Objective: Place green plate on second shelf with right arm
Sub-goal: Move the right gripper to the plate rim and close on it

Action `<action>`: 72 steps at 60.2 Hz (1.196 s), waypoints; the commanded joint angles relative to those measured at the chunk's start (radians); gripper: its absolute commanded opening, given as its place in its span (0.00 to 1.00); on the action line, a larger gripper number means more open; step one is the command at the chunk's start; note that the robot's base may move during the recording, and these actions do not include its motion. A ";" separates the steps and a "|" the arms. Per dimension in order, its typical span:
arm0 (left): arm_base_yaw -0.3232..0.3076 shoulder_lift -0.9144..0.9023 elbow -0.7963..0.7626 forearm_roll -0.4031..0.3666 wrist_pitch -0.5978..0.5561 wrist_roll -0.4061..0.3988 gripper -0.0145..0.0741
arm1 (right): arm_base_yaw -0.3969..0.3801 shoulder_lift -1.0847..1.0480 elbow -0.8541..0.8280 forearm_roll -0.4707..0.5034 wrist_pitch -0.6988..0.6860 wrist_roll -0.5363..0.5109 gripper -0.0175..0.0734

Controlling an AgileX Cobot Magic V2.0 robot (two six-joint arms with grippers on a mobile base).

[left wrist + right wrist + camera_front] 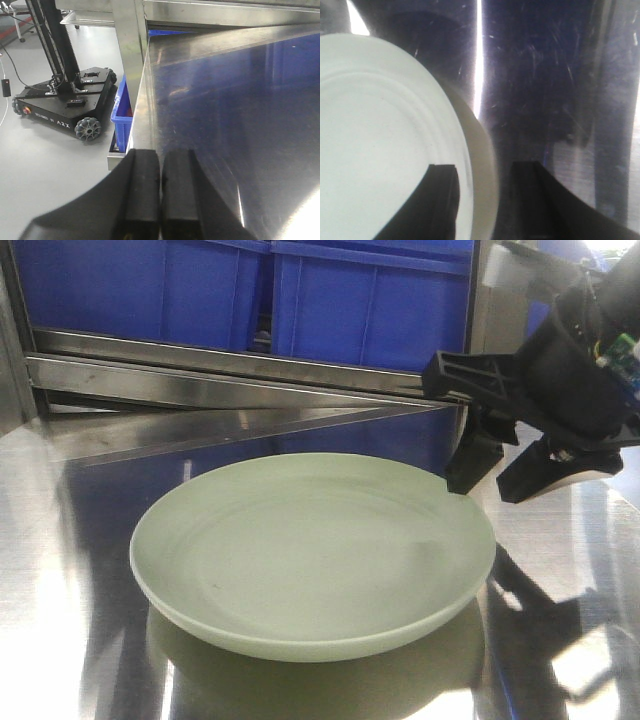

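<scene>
Straddling: black right gripper (505, 472), one, jaws apart on either side of the 2 o'clock rim of pale mint-green round plastic plate (310, 550), one, lying flat on reflective steel surface (80, 640). Step judged: rim grasp. Next move calls for closing, then lifting level. Black left gripper (160, 195), one, jaws together, empty. Blue plastic bins (370, 300), two, at 12 o'clock.
</scene>
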 commanded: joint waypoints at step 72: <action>-0.008 -0.021 0.040 0.002 -0.072 0.001 0.30 | 0.022 0.044 -0.066 0.016 -0.109 0.000 0.25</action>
